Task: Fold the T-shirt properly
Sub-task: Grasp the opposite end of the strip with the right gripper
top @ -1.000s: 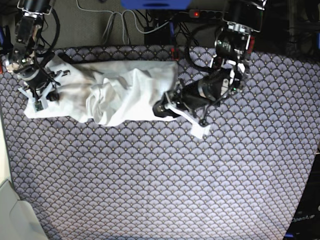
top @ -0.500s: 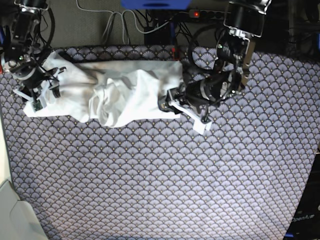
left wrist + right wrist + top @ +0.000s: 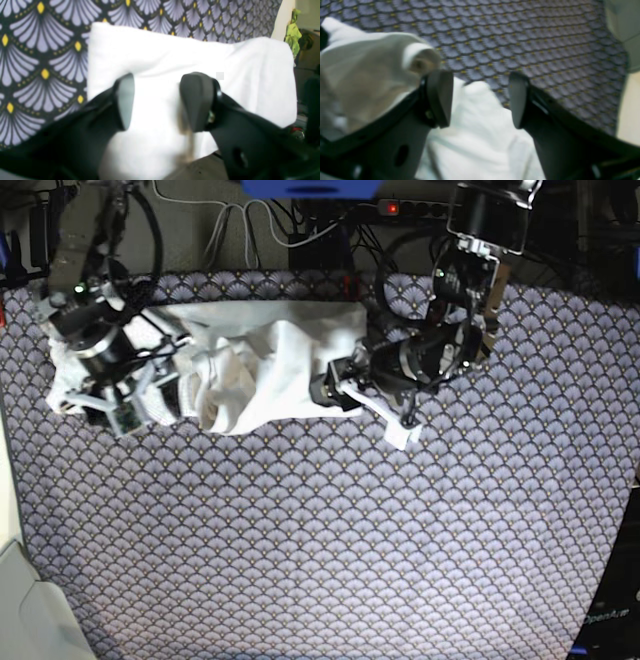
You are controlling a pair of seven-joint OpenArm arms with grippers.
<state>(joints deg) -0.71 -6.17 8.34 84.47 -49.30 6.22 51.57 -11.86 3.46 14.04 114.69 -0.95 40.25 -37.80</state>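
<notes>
At eleven o'clock on the patterned cloth (image 3: 330, 540), the T-shirt (image 3: 270, 365) lies rumpled in a long band, folding unfinished; right gripper (image 3: 480, 100) and left gripper (image 3: 156, 100) both spread, empty.

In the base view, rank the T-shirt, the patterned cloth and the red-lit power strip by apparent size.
1. Patterned cloth, which fills most of the view.
2. T-shirt.
3. Power strip, partly hidden by the arm.
</notes>
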